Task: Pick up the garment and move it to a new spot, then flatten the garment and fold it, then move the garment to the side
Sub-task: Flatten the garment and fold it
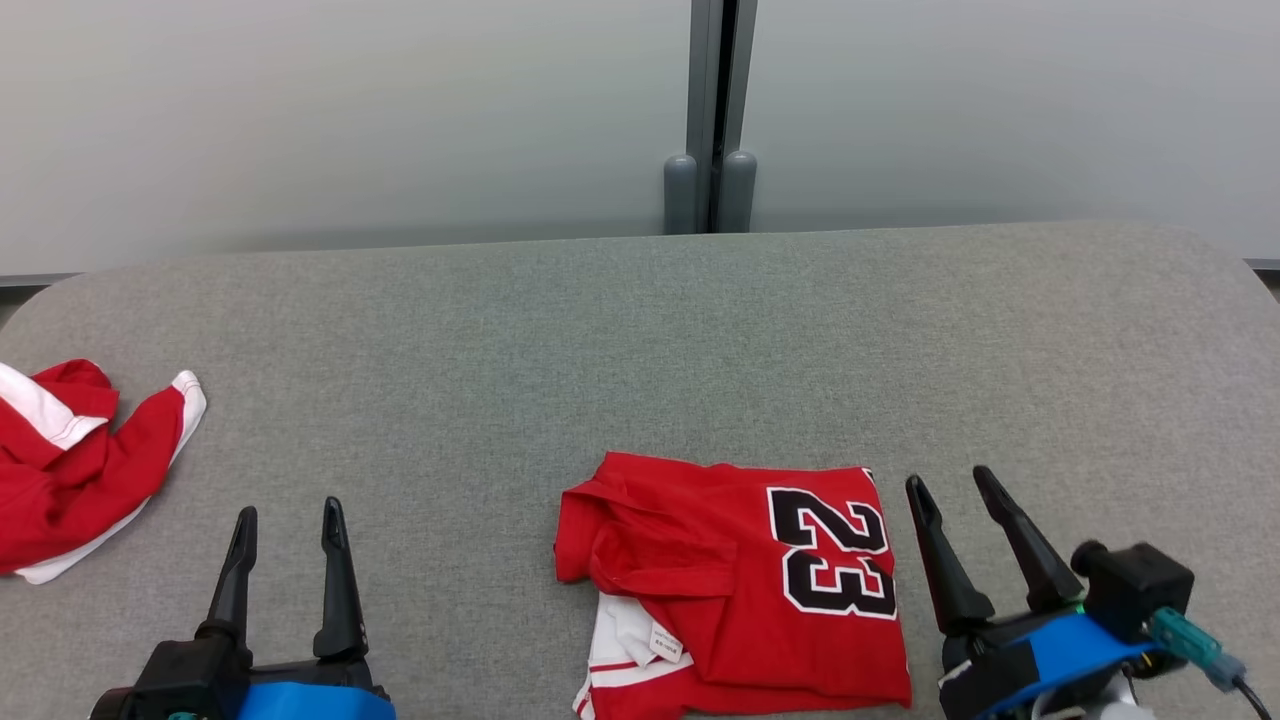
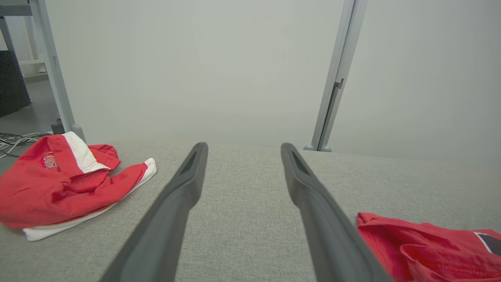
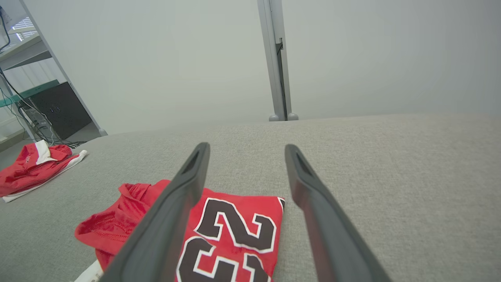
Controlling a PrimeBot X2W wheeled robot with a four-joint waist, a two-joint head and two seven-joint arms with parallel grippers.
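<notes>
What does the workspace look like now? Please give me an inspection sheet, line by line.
Surface: grey fabric table, rounded far corners.
Job's things: folded red garment, number 23 facing up, lying near the front edge.
Clutter: crumpled red and white garment at the table's left end.
Grippers: left gripper open, holding nothing; right gripper open, holding nothing, just right of the folded garment.
Cables: loose cables on the floor beyond the left end.
Surroundings: pale wall, grey post, dark cabinet.

Red jersey (image 1: 735, 585), black 23 edged white, folded into a rough rectangle, flat on grey tabletop (image 1: 640, 340), near edge
</notes>
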